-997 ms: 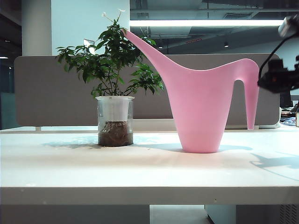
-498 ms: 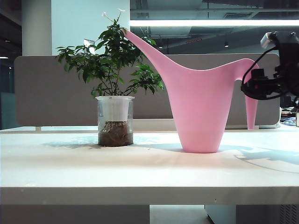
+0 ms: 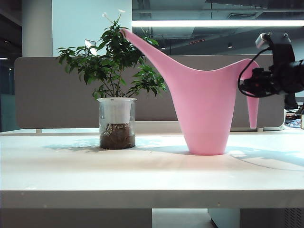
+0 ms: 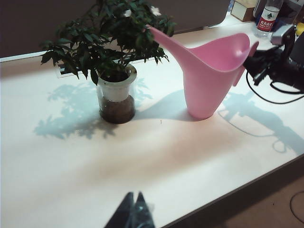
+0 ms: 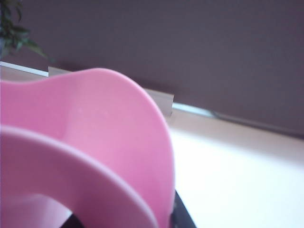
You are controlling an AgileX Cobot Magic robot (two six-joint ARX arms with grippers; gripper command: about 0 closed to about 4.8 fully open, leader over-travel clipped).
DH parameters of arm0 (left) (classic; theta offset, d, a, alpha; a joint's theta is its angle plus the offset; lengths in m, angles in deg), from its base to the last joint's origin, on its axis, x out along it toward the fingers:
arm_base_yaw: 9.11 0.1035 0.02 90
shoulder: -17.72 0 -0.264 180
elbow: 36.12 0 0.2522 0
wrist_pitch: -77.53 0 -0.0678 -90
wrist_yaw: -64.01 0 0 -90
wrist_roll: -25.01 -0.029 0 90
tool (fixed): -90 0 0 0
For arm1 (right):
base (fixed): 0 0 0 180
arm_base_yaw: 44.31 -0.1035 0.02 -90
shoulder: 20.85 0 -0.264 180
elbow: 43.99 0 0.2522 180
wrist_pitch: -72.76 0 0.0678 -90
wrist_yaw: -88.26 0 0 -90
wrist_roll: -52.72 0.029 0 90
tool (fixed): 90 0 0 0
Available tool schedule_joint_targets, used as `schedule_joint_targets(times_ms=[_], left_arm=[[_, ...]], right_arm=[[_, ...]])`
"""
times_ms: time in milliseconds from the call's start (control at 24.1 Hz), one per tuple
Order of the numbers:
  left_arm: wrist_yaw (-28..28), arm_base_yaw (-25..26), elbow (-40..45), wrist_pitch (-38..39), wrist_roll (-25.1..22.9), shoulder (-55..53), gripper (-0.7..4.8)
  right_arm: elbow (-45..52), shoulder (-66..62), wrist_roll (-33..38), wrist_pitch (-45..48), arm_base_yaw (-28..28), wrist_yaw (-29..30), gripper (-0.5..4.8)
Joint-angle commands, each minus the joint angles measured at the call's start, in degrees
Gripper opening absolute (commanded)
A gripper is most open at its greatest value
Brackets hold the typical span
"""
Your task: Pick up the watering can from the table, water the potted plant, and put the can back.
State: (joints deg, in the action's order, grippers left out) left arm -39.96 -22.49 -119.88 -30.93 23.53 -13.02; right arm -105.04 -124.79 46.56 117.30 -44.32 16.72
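The pink watering can (image 3: 204, 111) stands upright on the white desk (image 3: 142, 173), about midway between the desk's front and back edges. Its long spout slants up into the leaves of the potted plant (image 3: 116, 90), which stands just beside it in a clear glass jar showing brown soil. The spout tip lies among the upper branches, so the foliage crowds the can on that side.

The right gripper (image 3: 247, 88) is at the arched handle of the can, at the top of the arch where it bends down. In the left wrist view it (image 4: 254, 64) sits tight against the handle, with black cables looping behind it. The right wrist view is filled by the pink handle curve close to the camera, and a dark bit of the gripper shows beneath it; the gripper has clamped onto the handle.

The left gripper (image 4: 134, 211) hangs above the front edge of the desk, well apart from both can and plant, its dark fingertips (image 4: 126, 213) drawn together to a narrow point with nothing between them.

A grey partition (image 3: 47, 95) runs along the back edge of the desk. A plastic bottle (image 4: 269, 18) and a small box (image 4: 244, 9) stand near the far corner.
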Motion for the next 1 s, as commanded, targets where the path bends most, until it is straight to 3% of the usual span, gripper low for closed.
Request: schedule_joint_targets(times_ms=[42,581,706,830,997], left_arm=[[-0.2,0.0,-0.1,-0.4,0.0,0.1,-0.05],[-0.2,0.0,-0.1,-0.4,0.0,0.1,-0.05],[-0.2,0.0,-0.1,-0.4,0.0,0.1,-0.05],[-0.2,0.0,-0.1,-0.4,0.0,0.1,-0.05],[-0.2,0.0,-0.1,-0.4,0.0,0.1,-0.05]], right_arm=[[-5.7,1.8,0.7,2.9,0.1,-0.7,-0.06],[-28.5,10.1,-1.0,-14.5,0.1,-0.7,-0.06],[-36.3,11.3,-8.3,-25.3,0.0,-1.4,-0.06],[-46.6,11.2,-14.7,-38.0,-0.1,-5.7,-0.06],[-55.2,11.2,-22.3,-45.9,-0.8,-10.0,-0.06]])
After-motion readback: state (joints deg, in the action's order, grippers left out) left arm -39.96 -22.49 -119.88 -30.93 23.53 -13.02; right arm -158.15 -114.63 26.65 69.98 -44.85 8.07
